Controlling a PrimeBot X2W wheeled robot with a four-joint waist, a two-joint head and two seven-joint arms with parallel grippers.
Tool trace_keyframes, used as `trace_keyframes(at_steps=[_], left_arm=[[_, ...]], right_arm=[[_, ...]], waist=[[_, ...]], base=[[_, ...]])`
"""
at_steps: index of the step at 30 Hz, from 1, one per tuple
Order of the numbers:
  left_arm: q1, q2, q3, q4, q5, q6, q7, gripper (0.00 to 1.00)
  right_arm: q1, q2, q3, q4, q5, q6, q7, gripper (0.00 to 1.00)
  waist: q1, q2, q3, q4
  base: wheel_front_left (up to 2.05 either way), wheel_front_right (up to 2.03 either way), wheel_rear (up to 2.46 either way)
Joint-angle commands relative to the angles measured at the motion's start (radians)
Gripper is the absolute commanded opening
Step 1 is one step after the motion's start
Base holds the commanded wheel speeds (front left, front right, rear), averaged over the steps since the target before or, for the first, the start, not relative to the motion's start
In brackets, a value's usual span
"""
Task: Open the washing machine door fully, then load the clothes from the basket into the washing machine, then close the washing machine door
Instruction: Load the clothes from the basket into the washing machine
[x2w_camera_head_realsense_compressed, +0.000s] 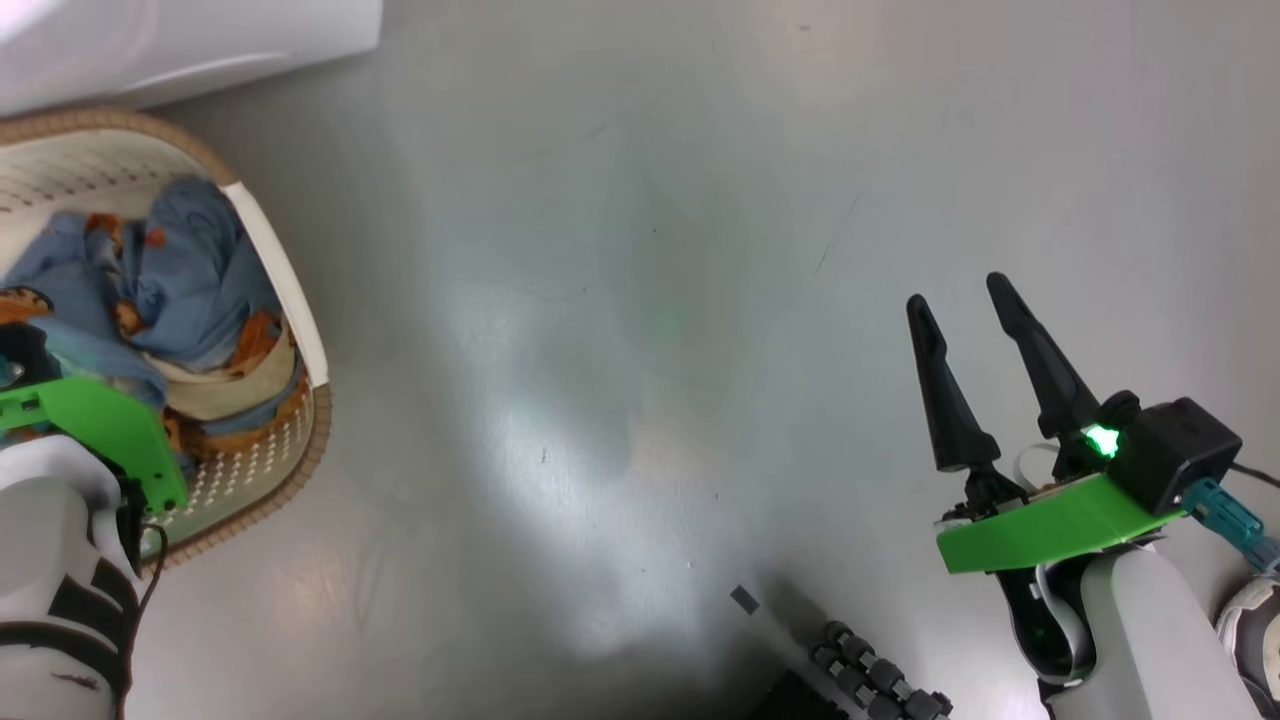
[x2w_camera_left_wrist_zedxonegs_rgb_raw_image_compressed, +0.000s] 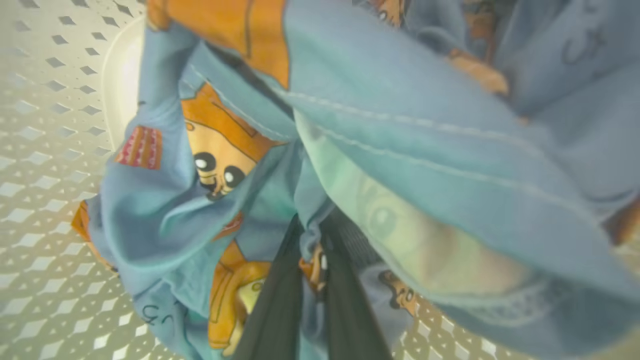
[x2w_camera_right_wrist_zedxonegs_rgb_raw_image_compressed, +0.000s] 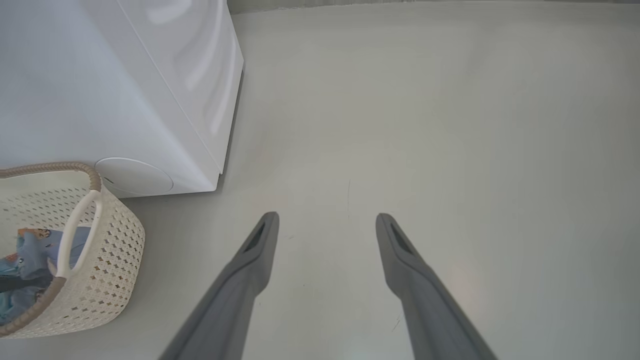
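Note:
The cream-white perforated basket (x2w_camera_head_realsense_compressed: 262, 470) with a brown rim stands on the floor at the left, beside the white washing machine (x2w_camera_head_realsense_compressed: 150, 40). The clothes (x2w_camera_head_realsense_compressed: 190, 270), light blue with orange-brown cartoon figures plus a cream piece, lie heaped inside it. My left arm reaches down into the basket. In the left wrist view my left gripper (x2w_camera_left_wrist_zedxonegs_rgb_raw_image_compressed: 312, 227) is shut on a fold of the blue clothes (x2w_camera_left_wrist_zedxonegs_rgb_raw_image_compressed: 400, 150). My right gripper (x2w_camera_head_realsense_compressed: 965, 300) hangs open over bare floor, nothing between its fingers (x2w_camera_right_wrist_zedxonegs_rgb_raw_image_compressed: 250, 260). Basket (x2w_camera_right_wrist_zedxonegs_rgb_raw_image_compressed: 107, 250) and washing machine (x2w_camera_right_wrist_zedxonegs_rgb_raw_image_compressed: 100, 90) also appear at the left of the right wrist view. The washing machine door is out of view.
Smooth grey floor (x2w_camera_head_realsense_compressed: 650, 300) spreads between the basket and my right arm. A round white cover (x2w_camera_right_wrist_zedxonegs_rgb_raw_image_compressed: 132, 176) sits low on the machine's side. A dark ribbed part (x2w_camera_head_realsense_compressed: 870, 680) of my base shows at the bottom edge.

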Motion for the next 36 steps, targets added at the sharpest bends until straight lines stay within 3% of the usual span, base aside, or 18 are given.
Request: trace_keyframes(at_steps=[1,23,36], left_arm=[[0.05,0.036,0.023,-0.003,-0.01,-0.004,-0.019,0.0],[0.251,-0.024,0.005,-0.032,-0.041,-0.056,-0.256,0.0],[0.452,-0.019,0.033,-0.393,0.001,-0.018,-0.263,0.0]], right_arm=[[0.011,-0.009,0.021,-0.011,0.007,0.002,-0.012,1.0],[0.047,-0.059,0.063,0.074,-0.019,0.002,-0.012,1.0],[0.091,-0.065,0.086,0.106,-0.023,0.002,-0.012,1.0]], waist=[[0.0,-0.0001,-0.02,-0.002],[0.0,-0.0001,-0.366,0.109],[0.0,-0.0001,-0.516,0.155]], base=[[0.0,0.0,0.0],[0.0,0.0,0.0],[0.0,0.0,0.0]])
